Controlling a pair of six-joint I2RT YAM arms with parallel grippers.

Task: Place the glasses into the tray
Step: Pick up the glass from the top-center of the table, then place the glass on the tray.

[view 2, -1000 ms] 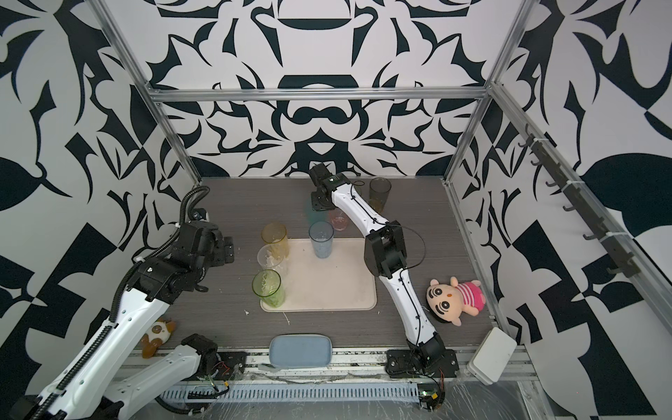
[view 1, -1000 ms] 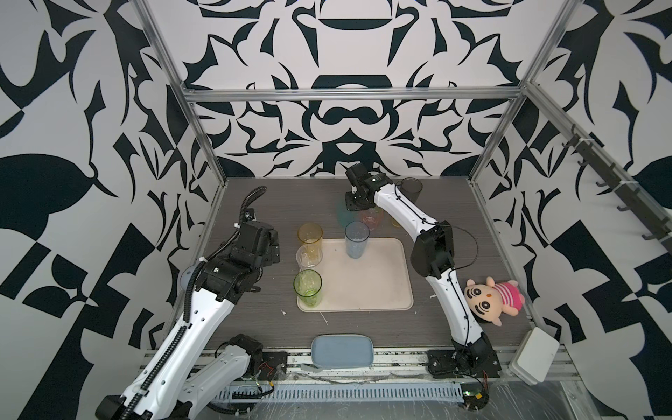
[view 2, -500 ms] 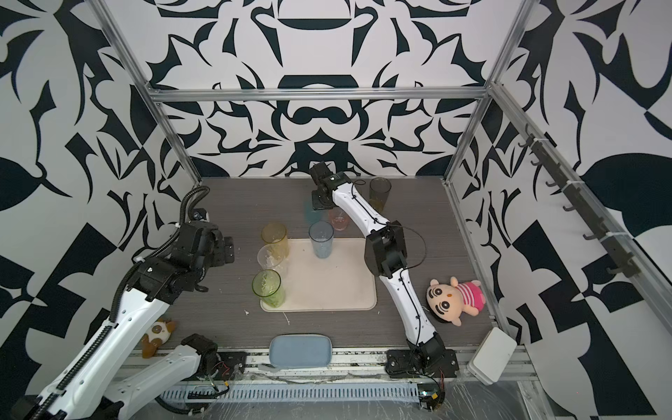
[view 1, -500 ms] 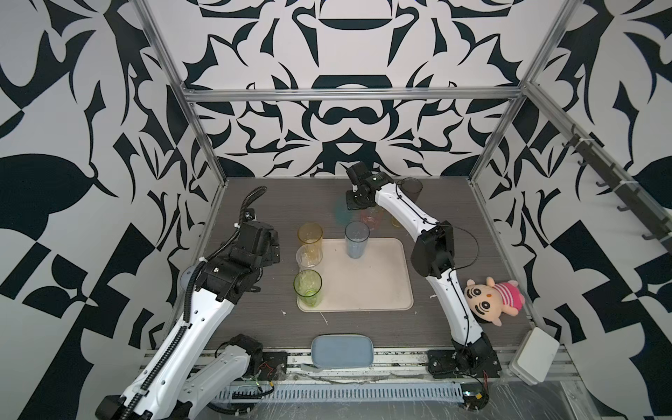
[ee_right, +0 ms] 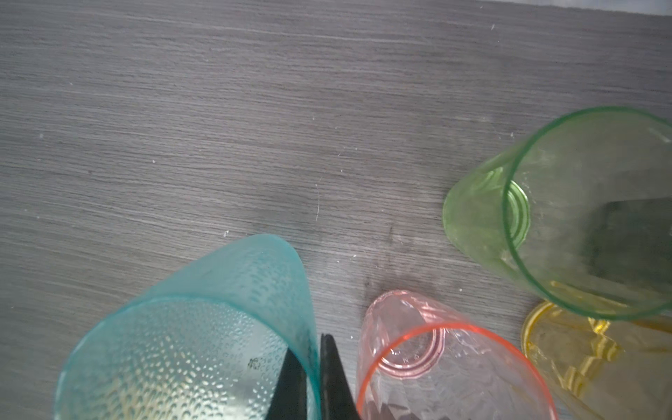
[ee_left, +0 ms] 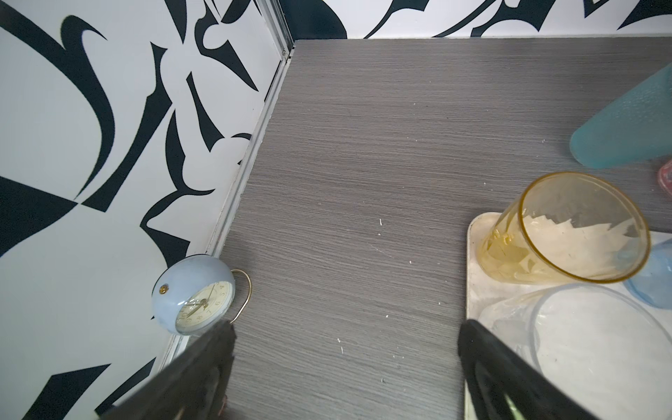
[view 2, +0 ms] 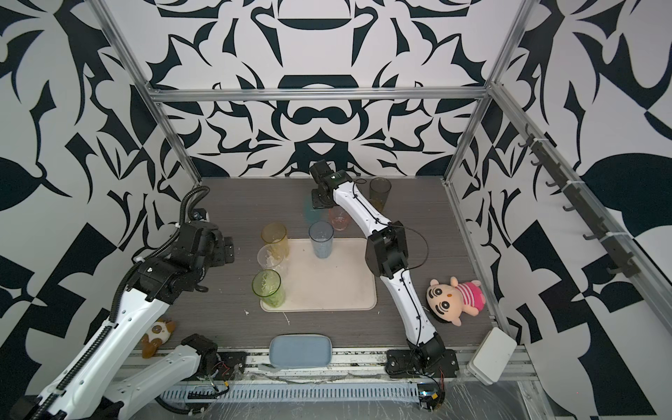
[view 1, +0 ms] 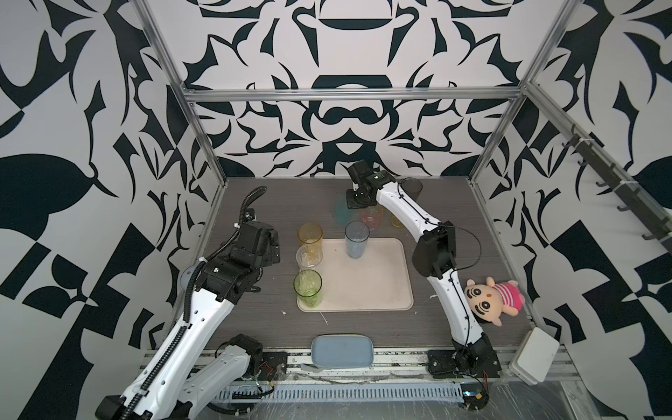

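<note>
On tray [view 1: 378,280] four glasses [view 1: 308,287] stand; beyond it right gripper [ee_right: 315,367] pinches teal tumbler [ee_right: 189,338]; left gripper [ee_left: 345,338] gapes empty; four more wait.

**Clock** [ee_left: 192,302], pale blue, just beside the left gripper [ee_left: 345,329]: its dial is printed with hour numerals. 3, 4, 7, 8 and 9 can be read; the others are too small to tell.

**Pink glass** [ee_right: 436,356], just beside the right gripper [ee_right: 317,343]: raised letters on its base, seemingly "N O"; the rest is unreadable.
</note>
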